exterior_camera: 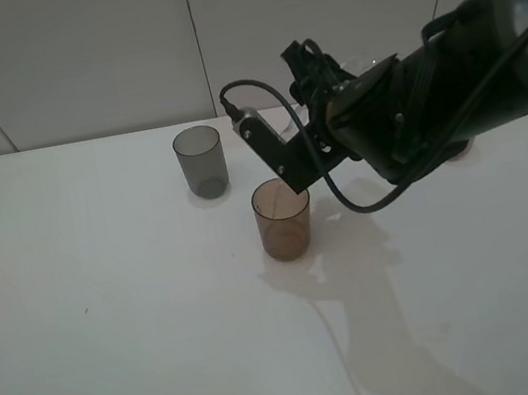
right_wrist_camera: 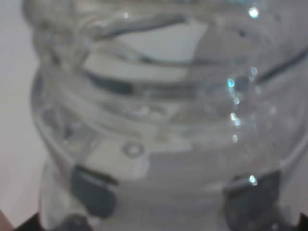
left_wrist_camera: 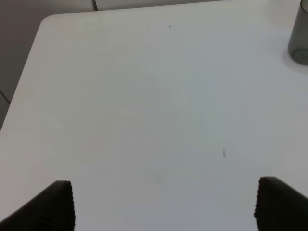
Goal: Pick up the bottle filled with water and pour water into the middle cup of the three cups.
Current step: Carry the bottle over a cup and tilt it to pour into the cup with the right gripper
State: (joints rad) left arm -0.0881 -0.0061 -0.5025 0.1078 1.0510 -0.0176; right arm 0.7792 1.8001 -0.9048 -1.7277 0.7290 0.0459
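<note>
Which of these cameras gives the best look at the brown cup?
The exterior high view: the brown cup stands there whole, rim to base, on the white table. The left wrist view shows only part of the grey cup, not the brown one. The right wrist view is filled by the blurred clear bottle; no cup shows.

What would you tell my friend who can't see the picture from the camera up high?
A black robot arm reaches in from the right and leans over an amber-brown cup on a white table. A smoky grey cup stands apart, farther back and to the left.
</note>
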